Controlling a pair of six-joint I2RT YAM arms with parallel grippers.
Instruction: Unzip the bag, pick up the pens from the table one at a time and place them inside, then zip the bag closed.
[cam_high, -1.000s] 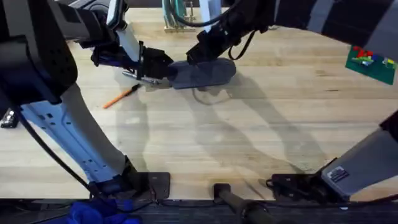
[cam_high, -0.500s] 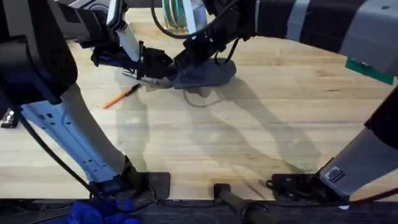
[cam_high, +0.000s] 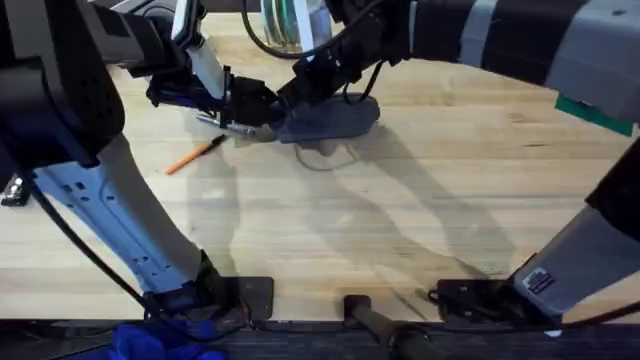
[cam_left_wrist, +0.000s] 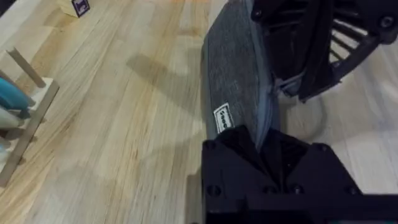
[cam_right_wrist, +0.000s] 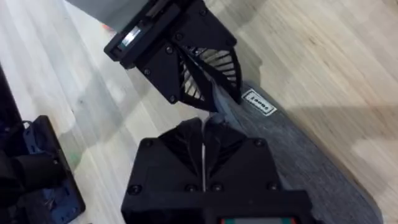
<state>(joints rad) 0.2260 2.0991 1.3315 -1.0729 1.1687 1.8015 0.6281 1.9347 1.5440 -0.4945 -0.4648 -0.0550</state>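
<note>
On the far left of the overhead view, a small dark thing (cam_high: 12, 190) lies at the edge of the table (cam_high: 400, 230), cut off, so it is hard to tell what it is. Next comes one orange pen (cam_high: 195, 155) lying flat on the wood, its black end close to the silvery pen. One silvery pen (cam_high: 225, 125) sits just under the left gripper (cam_high: 262, 108), and the black arm hides only a small part of it.

The left gripper has its two black fingers pinched on the left end of the bag (cam_high: 325, 118). In the left wrist view the fingers (cam_left_wrist: 249, 146) close on the bag's (cam_left_wrist: 239, 81) end beside a small white label (cam_left_wrist: 222, 118).

There is one bag, blue-grey, held up by the left gripper over the far middle of the table. The right gripper (cam_high: 305, 88) sits on top of it near that same end, very close to the left gripper. Its fingers are pressed together with just a thin line between them. I cannot tell what they hold.

Behind the bag stands a wooden rack (cam_high: 285, 30), partly hidden by the right arm. Far right lies a green block (cam_high: 598, 102) with coloured bits on it.
</note>
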